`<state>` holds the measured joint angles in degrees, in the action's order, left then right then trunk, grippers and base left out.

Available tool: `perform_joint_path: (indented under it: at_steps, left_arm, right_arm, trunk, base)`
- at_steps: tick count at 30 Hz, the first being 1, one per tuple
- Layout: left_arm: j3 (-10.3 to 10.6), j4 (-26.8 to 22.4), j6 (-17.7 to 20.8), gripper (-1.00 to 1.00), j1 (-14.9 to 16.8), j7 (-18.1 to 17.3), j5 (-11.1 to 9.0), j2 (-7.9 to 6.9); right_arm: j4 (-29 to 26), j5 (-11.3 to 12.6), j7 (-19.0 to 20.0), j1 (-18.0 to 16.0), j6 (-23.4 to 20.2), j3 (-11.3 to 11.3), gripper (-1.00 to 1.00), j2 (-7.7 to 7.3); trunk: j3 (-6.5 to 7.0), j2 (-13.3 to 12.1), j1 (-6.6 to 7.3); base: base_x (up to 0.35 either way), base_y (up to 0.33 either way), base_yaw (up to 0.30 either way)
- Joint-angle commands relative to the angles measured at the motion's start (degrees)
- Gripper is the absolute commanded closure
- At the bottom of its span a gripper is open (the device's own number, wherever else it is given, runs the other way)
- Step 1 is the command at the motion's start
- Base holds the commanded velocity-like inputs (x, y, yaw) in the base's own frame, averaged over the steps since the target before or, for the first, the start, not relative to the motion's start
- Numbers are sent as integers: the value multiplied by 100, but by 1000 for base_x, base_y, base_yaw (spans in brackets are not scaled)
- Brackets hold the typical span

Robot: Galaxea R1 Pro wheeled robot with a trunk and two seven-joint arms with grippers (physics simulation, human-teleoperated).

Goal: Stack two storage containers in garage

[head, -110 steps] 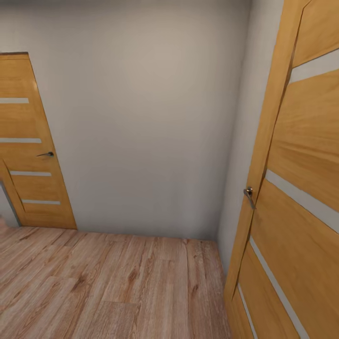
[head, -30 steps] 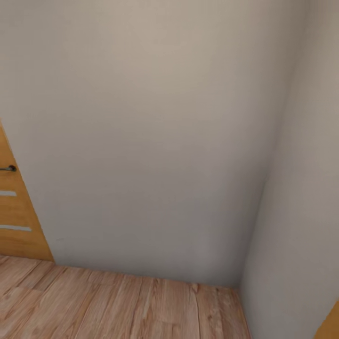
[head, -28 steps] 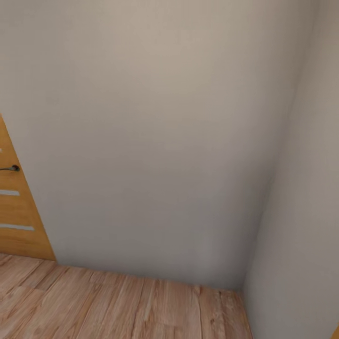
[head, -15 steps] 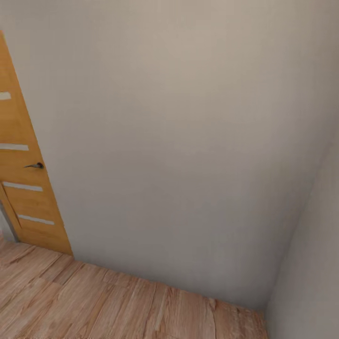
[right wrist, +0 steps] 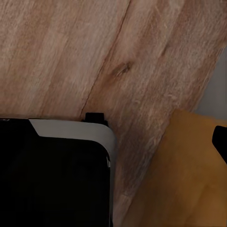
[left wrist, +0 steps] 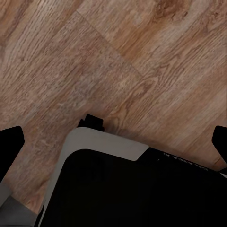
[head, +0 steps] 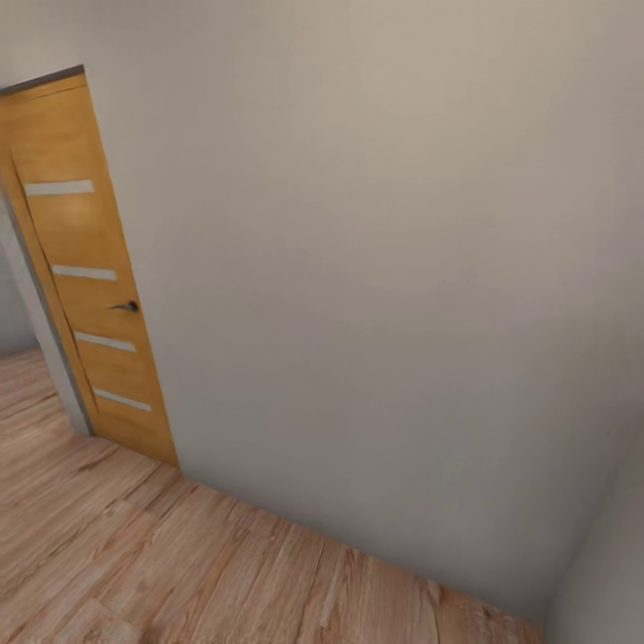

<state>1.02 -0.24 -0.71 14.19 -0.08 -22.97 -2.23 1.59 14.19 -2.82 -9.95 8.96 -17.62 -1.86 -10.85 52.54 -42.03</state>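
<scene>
A plain off-white wall (head: 376, 268) takes up most of the head view, meeting a second wall at a corner far to the right of the wooden door (head: 89, 268). Below the wall runs a light wood-plank floor (head: 179, 572), its boards stretching from the foot of the door toward that corner. The door is honey-coloured with four pale horizontal strips and a small dark handle (head: 127, 307) on the edge nearest the wall; it is shut, with a grey frame and more plank floor showing past its far edge.

In the left wrist view the same plank floor (left wrist: 118, 56) lies beneath the robot's base (left wrist: 123, 189), a black body with a rounded pale grey rim. The left gripper (left wrist: 113, 142) shows as two dark fingertips (left wrist: 10, 142) at the opposite edges of the picture, spread wide with nothing between them.

In the right wrist view the base (right wrist: 52, 170) again sits over the planks, and an orange-brown wooden surface (right wrist: 179, 179) lies just beside it. Of the right gripper, one dark fingertip (right wrist: 220, 142) shows at the edge, so I cannot tell how far it is spread; nothing is seen held.

The two storage containers appear nowhere in these views; their place cannot be told.
</scene>
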Motion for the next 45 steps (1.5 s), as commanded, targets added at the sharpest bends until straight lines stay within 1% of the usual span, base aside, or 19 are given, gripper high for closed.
perform_joint_path:
  at_steps: [1,11,23,35,45]
  left_arm:
    - [12,1,-8,-100,5,-1,-33,1]
    - [43,-29,-7,-100,5,-1,15,-2]
    - [42,-29,-6,-100,5,-1,20,3]
    - [18,-24,-3,-100,5,-1,8,17]
    - [24,-19,1,-100,5,-3,10,16]
  right_arm:
    - [17,48,-3,-7,28,-49,-100,5]
    - [17,40,-8,-7,18,-49,-100,34]
    - [17,40,-17,-7,1,-63,-100,85]
    - [17,40,-17,-7,6,-51,-100,66]
    - [17,34,-15,-7,18,-66,-100,7]
  trunk:
    - [-8,6,-1]
    - [-8,6,-1]
    - [-8,6,-1]
    - [-8,6,-1]
    - [-8,6,-1]
  base:
    - [0,0,275]
    - [0,0,275]
    - [0,0,275]
    - [0,0,275]
    - [1,0,275]
